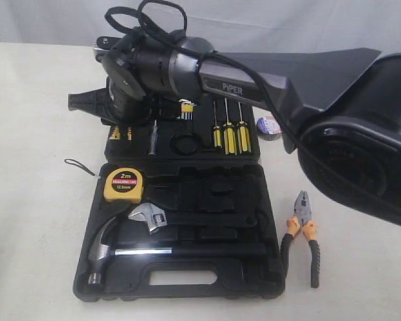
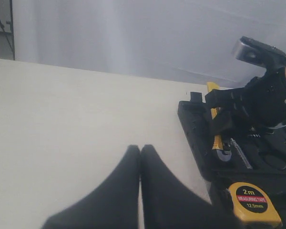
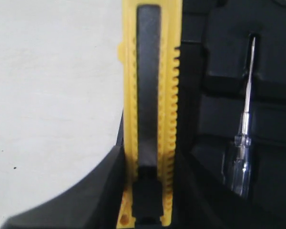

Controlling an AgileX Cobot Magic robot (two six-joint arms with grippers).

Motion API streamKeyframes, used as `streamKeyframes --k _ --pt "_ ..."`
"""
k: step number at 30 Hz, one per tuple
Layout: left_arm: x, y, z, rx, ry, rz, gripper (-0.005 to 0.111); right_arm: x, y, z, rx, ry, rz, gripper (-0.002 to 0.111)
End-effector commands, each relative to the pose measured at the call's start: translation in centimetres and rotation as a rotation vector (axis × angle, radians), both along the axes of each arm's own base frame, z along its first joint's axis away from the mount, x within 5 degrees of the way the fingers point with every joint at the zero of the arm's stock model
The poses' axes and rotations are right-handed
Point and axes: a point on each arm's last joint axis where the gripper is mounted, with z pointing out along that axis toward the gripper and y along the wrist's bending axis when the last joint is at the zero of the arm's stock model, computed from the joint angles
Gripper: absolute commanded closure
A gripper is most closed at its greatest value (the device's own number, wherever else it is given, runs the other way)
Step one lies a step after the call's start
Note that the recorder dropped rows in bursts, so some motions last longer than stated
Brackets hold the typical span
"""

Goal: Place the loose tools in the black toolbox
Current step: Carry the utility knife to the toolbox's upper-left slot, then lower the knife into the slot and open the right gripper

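Observation:
The yellow-black utility knife [image 3: 148, 86] stands lengthwise between the fingers of my right gripper [image 3: 150, 191], which is shut on it at the left edge of the black toolbox's [image 1: 180, 284] upper half. This gripper [image 1: 120, 114] reaches across from the right. The yellow tape measure [image 1: 123, 184] marked 2m sits in the lower half, upper left corner. On the table to the right of the box lie the orange-black pliers [image 1: 302, 234]. A small dark tape roll [image 1: 268, 127] rests by the box's far right corner. My left gripper [image 2: 140, 149] is shut and empty over bare table left of the box.
A steel hammer [image 1: 110, 251] and an adjustable wrench [image 1: 150, 217] lie in the lower half. Yellow-handled screwdrivers [image 1: 228, 137] and a clear-handled tester [image 3: 240, 157] sit in the upper half. The right arm's body [image 1: 361, 154] looms over the right side.

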Motion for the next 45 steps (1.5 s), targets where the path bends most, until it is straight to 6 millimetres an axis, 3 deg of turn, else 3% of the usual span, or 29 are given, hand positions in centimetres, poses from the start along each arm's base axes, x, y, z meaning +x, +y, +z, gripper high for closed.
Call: streamKeyframes --k 1,20,21,26,28,36,38,40,43,45 --pt "0.0 0.0 0.1 -0.004 0.000 -0.006 0.107 0.0 0.2 -0.5 0.006 0.003 -0.004 0.109" --pt "0.0 0.0 0.1 -0.004 0.000 -0.006 0.107 0.0 0.0 -1.0 -0.068 0.001 0.052 0.108" --pt "0.0 0.0 0.1 -0.004 0.000 -0.006 0.107 0.0 0.0 -1.0 -0.071 0.002 0.053 0.102" --pt "0.0 0.0 0.1 -0.004 0.000 -0.006 0.107 0.0 0.0 -1.0 -0.059 0.002 0.046 0.048" --pt "0.0 0.0 0.1 -0.004 0.000 -0.006 0.107 0.0 0.0 -1.0 -0.045 0.008 0.023 0.044" --pt "0.0 0.0 0.1 -0.004 0.000 -0.006 0.107 -0.1 -0.1 0.5 -0.039 -0.014 0.035 0.044" --pt "0.0 0.0 0.1 -0.004 0.000 -0.006 0.107 -0.2 -0.1 1.2 -0.042 -0.030 0.049 0.049" --pt "0.0 0.0 0.1 -0.004 0.000 -0.006 0.107 -0.1 -0.2 1.3 -0.042 -0.032 0.049 0.063" --pt "0.0 0.0 0.1 -0.004 0.000 -0.006 0.107 0.2 -0.4 1.3 -0.048 -0.044 0.060 0.102" --pt "0.0 0.0 0.1 -0.004 0.000 -0.006 0.107 0.5 -0.4 1.2 -0.048 -0.069 0.079 0.108"
